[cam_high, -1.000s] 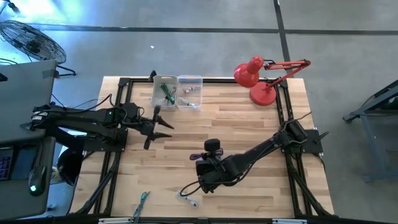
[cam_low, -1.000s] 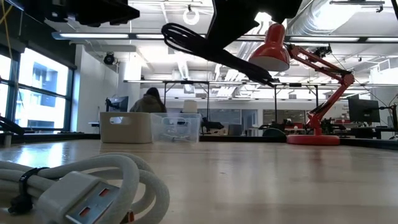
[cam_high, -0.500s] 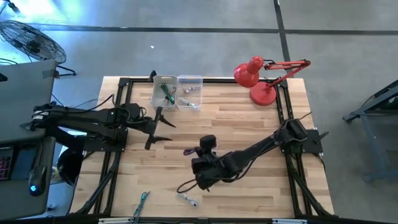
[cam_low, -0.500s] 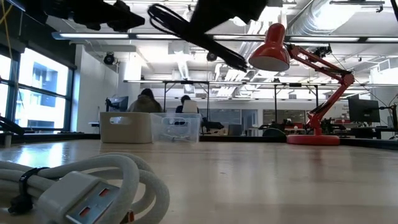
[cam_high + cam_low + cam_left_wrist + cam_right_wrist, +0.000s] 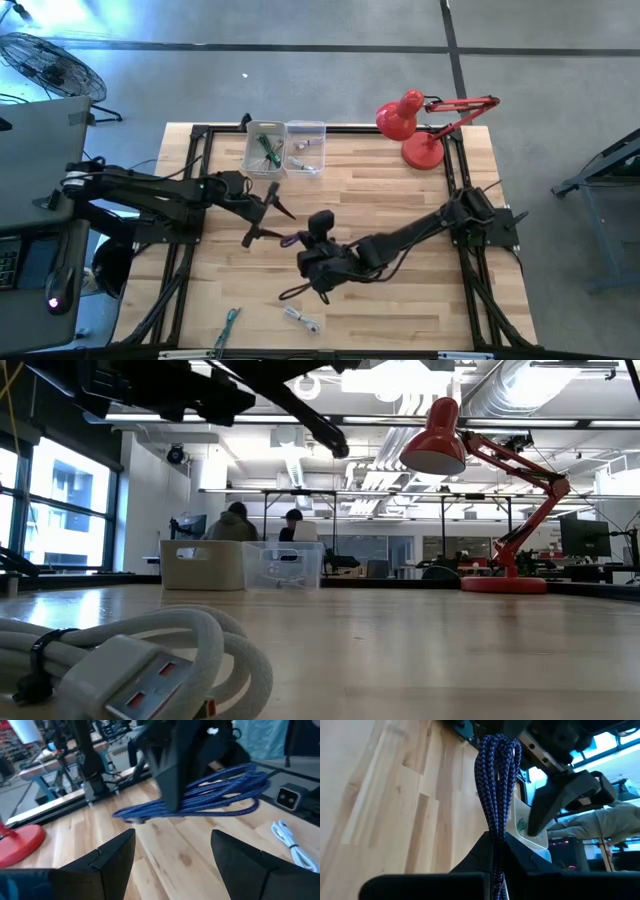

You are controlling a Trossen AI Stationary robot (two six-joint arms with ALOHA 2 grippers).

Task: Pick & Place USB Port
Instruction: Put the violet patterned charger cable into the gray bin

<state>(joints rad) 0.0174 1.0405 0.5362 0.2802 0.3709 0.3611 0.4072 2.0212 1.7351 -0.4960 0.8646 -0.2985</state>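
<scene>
My right gripper point(image 5: 303, 252) is over the middle of the table, shut on a coiled blue braided cable point(image 5: 200, 795). My left gripper point(image 5: 270, 222) is open just to the left of it. In the left wrist view its fingers stand on either side of the bundle's end without touching it. A white USB cable point(image 5: 300, 320) lies flat on the table near the near edge and fills the low view's foreground point(image 5: 130, 665). My right gripper pinches the blue cable bundle point(image 5: 495, 827) between its two fingers, several strands together, part-way along the coil. The looped end point(image 5: 497, 750) sticks out past the fingertips toward the left gripper. The other end point(image 5: 293, 292) trails toward the near edge, and the cable is lifted clear of the table.
Two small bins point(image 5: 285, 148) with parts sit at the far edge. A red desk lamp point(image 5: 415, 125) stands at the far right corner. A green item point(image 5: 230, 325) lies by the near edge. People sit in the room beyond the table.
The right gripper has carried the blue cable up and toward the table's left and far side, away from the white USB cable. The left gripper has moved toward the right and met it, staying open.
</scene>
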